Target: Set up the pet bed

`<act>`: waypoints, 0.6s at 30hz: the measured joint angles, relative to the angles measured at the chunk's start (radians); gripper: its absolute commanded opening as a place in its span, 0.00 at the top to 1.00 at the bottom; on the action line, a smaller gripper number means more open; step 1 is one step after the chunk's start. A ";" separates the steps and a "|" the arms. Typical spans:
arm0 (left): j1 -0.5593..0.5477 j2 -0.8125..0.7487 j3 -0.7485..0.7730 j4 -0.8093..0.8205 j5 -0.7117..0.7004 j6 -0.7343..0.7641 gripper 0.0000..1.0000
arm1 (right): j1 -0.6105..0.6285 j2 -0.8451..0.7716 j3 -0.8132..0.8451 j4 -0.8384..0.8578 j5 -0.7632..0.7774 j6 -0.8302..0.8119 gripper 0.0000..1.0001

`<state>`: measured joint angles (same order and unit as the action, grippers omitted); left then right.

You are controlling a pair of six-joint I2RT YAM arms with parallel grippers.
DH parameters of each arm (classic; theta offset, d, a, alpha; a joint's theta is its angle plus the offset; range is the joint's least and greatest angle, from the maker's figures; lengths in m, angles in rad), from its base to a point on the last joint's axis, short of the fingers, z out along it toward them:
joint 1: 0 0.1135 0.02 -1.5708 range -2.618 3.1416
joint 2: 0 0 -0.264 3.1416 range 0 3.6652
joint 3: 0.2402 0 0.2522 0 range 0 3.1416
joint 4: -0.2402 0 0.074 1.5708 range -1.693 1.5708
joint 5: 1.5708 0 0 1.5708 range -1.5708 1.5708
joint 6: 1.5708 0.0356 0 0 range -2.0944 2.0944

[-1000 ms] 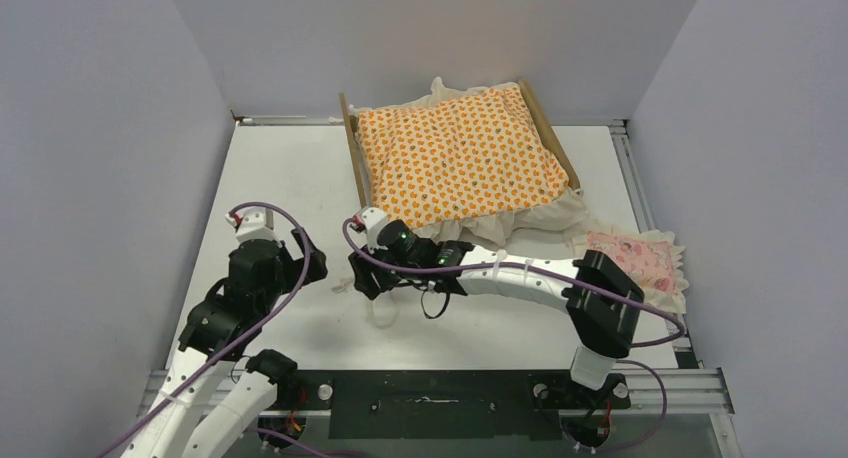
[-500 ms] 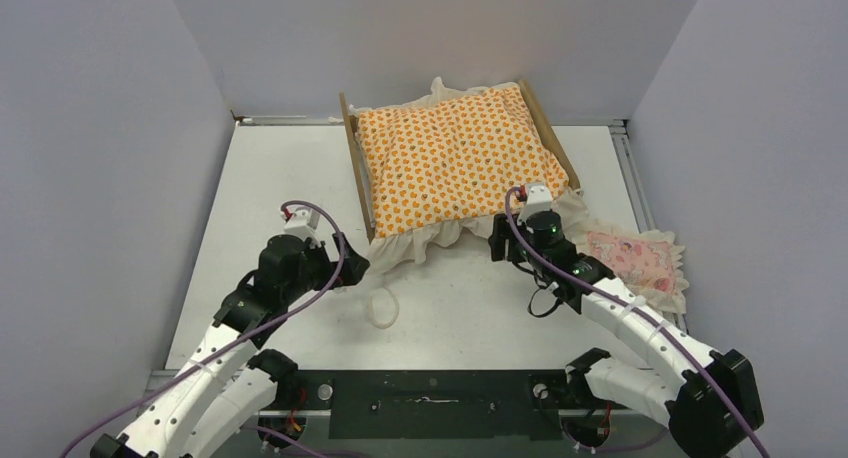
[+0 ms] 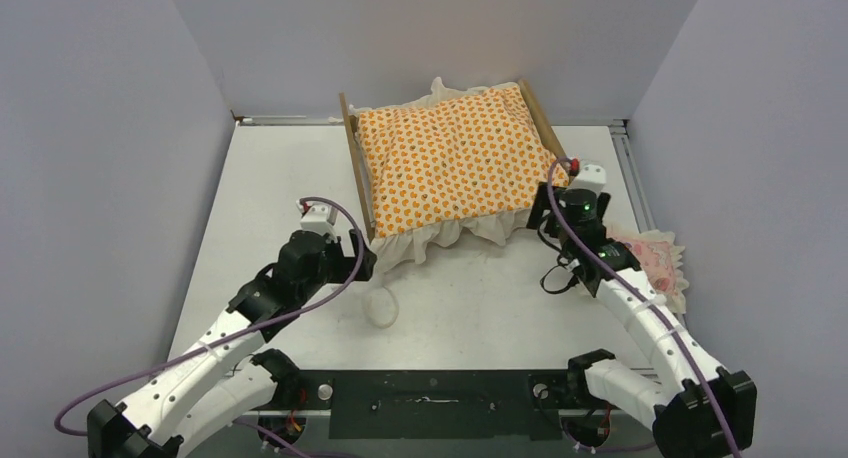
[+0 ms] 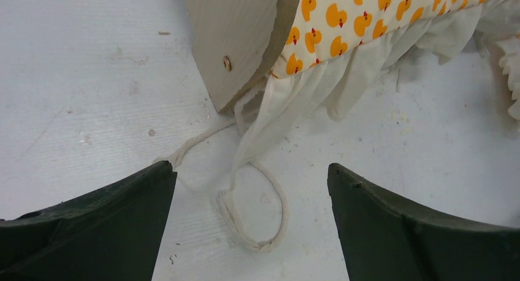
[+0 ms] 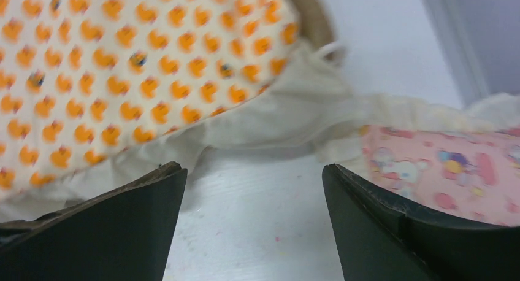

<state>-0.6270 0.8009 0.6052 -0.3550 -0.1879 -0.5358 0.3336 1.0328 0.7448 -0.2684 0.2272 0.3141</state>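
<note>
The pet bed (image 3: 352, 153), a light wooden frame, stands at the back middle of the table, its base hidden under an orange-patterned mattress (image 3: 455, 163). The mattress's white ruffle (image 3: 440, 240) spills over the front edge. My left gripper (image 3: 357, 261) is open just short of the bed's front left corner (image 4: 236, 42). A white cord loop (image 4: 257, 213) lies on the table between its fingers (image 4: 110, 226). My right gripper (image 3: 560, 218) is open at the front right corner, over bare table between the ruffle (image 5: 263, 121) and a pink frilled pillow (image 5: 441, 170).
The pink pillow (image 3: 650, 263) lies on the table right of the bed, close to the right edge rail (image 3: 632, 178). Grey walls close in the table on three sides. The cord loop (image 3: 382, 306) rests in front of the bed's left corner.
My right arm swung from the bed's front left over to its front right corner, and its jaws opened wider. My left arm moved right to the front left corner.
</note>
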 measured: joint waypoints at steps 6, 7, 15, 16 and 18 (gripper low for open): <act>0.000 -0.115 0.052 -0.066 -0.069 0.078 0.03 | -0.219 -0.069 0.072 -0.168 0.175 0.103 0.08; 0.000 -0.131 0.056 -0.073 -0.080 0.092 0.03 | -0.253 -0.069 0.072 -0.187 0.183 0.116 0.08; 0.001 -0.208 0.057 -0.113 -0.154 0.160 0.03 | -0.586 -0.095 -0.055 -0.264 0.140 0.285 0.08; 0.001 -0.212 0.057 -0.113 -0.155 0.164 0.03 | -0.612 -0.096 -0.077 -0.251 0.116 0.304 0.08; 0.001 -0.216 0.057 -0.113 -0.156 0.168 0.03 | -0.637 -0.090 -0.109 -0.230 0.079 0.336 0.08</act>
<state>-0.6258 0.5854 0.6621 -0.4675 -0.3435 -0.3676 -0.3035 0.9424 0.6361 -0.4984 0.3065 0.6502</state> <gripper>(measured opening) 0.973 0.921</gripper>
